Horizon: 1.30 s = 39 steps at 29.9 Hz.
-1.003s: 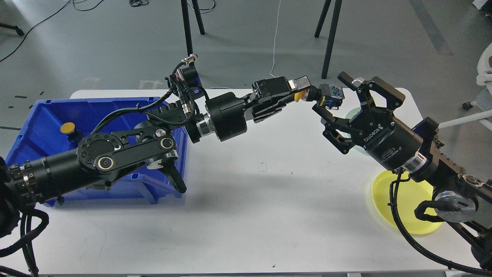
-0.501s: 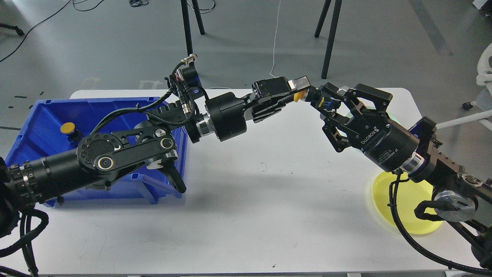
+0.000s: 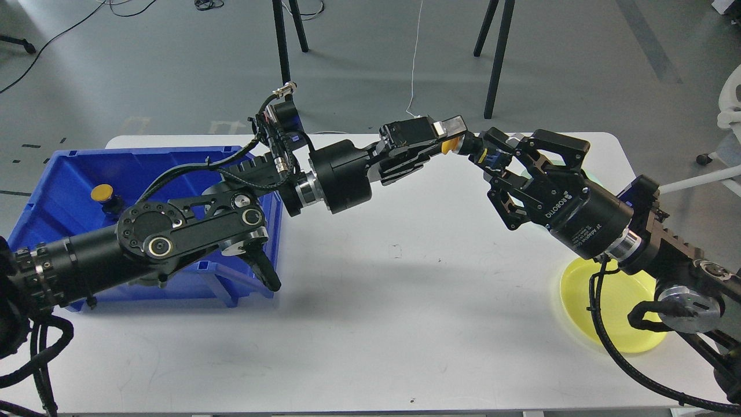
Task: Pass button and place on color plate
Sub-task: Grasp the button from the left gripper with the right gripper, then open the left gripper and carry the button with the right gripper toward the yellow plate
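Bin (image 3: pixel 69 174) sits on the table's (image 3: pixel 376 324) left, plate (image 3: pixel 622 315) on my right, button (image 3: pixel 450 144) up between my grippers.

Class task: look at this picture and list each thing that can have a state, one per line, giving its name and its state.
Left hand: shut on button.
Right hand: shut on button.
Button: held in the air between both hands.
Yellow plate: empty, on table.
Bin: open, holds a second button.
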Motion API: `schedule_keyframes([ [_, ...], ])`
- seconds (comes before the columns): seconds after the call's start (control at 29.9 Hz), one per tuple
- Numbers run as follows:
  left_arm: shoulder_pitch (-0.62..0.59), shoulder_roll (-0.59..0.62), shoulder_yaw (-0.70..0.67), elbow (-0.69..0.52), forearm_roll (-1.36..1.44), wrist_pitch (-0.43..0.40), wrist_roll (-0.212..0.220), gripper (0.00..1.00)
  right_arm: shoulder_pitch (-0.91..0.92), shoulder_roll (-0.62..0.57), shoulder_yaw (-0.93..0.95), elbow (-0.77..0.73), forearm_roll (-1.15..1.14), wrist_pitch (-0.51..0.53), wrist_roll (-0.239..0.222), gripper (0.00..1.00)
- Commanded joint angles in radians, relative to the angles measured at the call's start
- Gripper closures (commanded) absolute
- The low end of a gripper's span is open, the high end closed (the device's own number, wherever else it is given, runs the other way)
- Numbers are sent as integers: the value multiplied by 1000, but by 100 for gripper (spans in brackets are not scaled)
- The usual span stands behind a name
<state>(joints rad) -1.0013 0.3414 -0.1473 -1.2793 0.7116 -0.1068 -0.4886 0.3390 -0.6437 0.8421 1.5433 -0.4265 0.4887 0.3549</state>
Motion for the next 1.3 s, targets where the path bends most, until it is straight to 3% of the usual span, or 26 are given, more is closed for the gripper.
schedule_keyframes([
  [0.0, 12, -16, -3, -2, -1, 38, 0, 44, 0, -1, -2, 0, 0, 0, -1, 98],
  [0.33, 13, -18, -3, -5, -3, 39, 0, 30, -15, -4, 23, 0, 11, 0, 1, 99],
  [0.57, 13, -18, -5, -5, -4, 41, 0, 27, -162, -33, 190, -18, 40, 0, 10, 99],
  [0.77, 13, -19, -5, -3, -6, 41, 0, 24, -326, -37, 287, -161, 60, 0, 16, 99],
  [1.04, 16, -19, -5, -2, -8, 41, 0, 23, -448, -22, 268, -339, 314, 0, 10, 99],
  [1.27, 16, -19, -5, -2, -9, 41, 0, 23, -557, -1, 267, -358, 334, 0, 7, 99],
])
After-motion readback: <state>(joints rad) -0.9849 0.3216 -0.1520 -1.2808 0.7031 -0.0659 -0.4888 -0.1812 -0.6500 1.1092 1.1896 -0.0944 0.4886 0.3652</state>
